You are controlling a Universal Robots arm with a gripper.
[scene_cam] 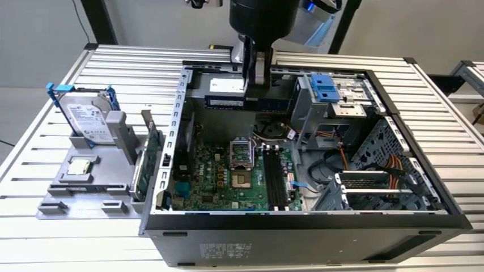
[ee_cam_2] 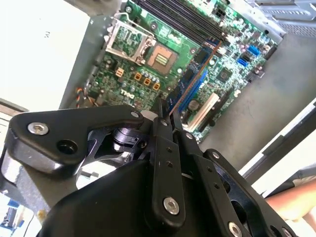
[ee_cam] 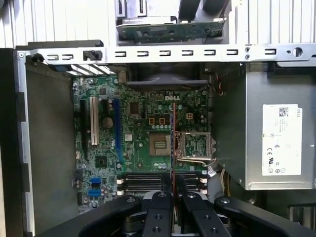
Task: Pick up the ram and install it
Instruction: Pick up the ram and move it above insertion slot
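My gripper (scene_cam: 255, 90) hangs over the back part of the open computer case (scene_cam: 302, 221), shut on the ram (scene_cam: 225, 102). The ram is a thin blue stick, held level above the motherboard (scene_cam: 219, 181). In both wrist views it appears edge-on, running out from between the black fingers (ee_cam_2: 163, 128) as a narrow blue and copper strip (ee_cam_2: 195, 74), (ee_cam: 173, 143). The long black memory slots (scene_cam: 274, 181), (ee_cam: 148, 180) lie on the board below, apart from the ram. The open processor socket (ee_cam: 160, 145) sits beside them.
On the exterior view's left a grey stand (scene_cam: 83, 187) holds a silver hard drive in a blue frame (scene_cam: 87, 116), a green card (scene_cam: 151, 150) and a processor chip (scene_cam: 78, 166). The power supply (ee_cam: 276, 138), drive cage (scene_cam: 332, 96) and cables (scene_cam: 378, 170) crowd the case.
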